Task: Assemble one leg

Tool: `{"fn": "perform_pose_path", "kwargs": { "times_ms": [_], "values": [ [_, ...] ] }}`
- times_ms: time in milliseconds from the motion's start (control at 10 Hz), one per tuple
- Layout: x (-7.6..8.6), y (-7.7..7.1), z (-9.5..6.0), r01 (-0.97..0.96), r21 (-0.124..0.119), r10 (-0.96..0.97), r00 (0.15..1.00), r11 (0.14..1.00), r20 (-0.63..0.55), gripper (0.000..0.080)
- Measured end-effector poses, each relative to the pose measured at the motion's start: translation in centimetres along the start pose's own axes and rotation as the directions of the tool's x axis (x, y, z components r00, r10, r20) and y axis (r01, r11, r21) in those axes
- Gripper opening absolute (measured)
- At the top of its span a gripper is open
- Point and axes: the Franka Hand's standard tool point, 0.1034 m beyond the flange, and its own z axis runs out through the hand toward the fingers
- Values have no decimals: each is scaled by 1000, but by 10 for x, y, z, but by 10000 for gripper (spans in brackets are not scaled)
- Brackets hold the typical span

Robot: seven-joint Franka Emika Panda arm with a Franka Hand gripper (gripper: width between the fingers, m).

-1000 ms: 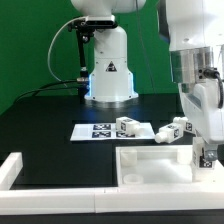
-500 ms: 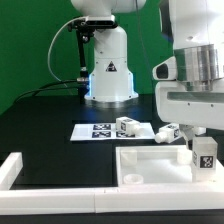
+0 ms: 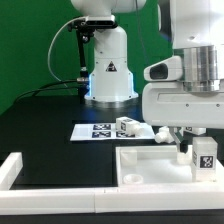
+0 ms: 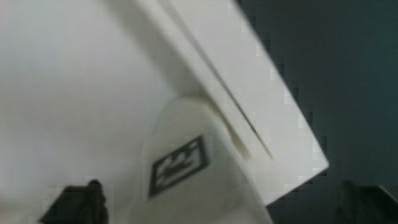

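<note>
White border bar [image 3: 60, 180] runs along the near edge. Behind it sits the square panel [image 3: 150, 165], raised rim, hole at its near corner. The leg [image 3: 205, 155] stands upright on the panel at the exterior view's right, tag facing the camera. Gripper [image 3: 190, 140] hangs right over it; a fingertip shows just left of it there. Wrist view: the leg [image 4: 187, 160] lies between two dark fingers [image 4: 80, 203], fingers spread, gap on each side, not touching. Farther back: marker board [image 3: 95, 130] with two more legs [image 3: 127, 126] beside it.
</note>
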Motion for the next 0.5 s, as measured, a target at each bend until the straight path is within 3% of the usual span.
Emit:
{"fn": "perform_pose_path", "kwargs": {
  "times_ms": [100,300,500],
  "values": [
    [-4,-1,2,140,-2,-140,990,990,11,649],
    [-7,5,7,170,-6,-170,985,985,-15,649],
    [-7,5,7,145,-6,-145,989,989,-18,384]
  ]
}}
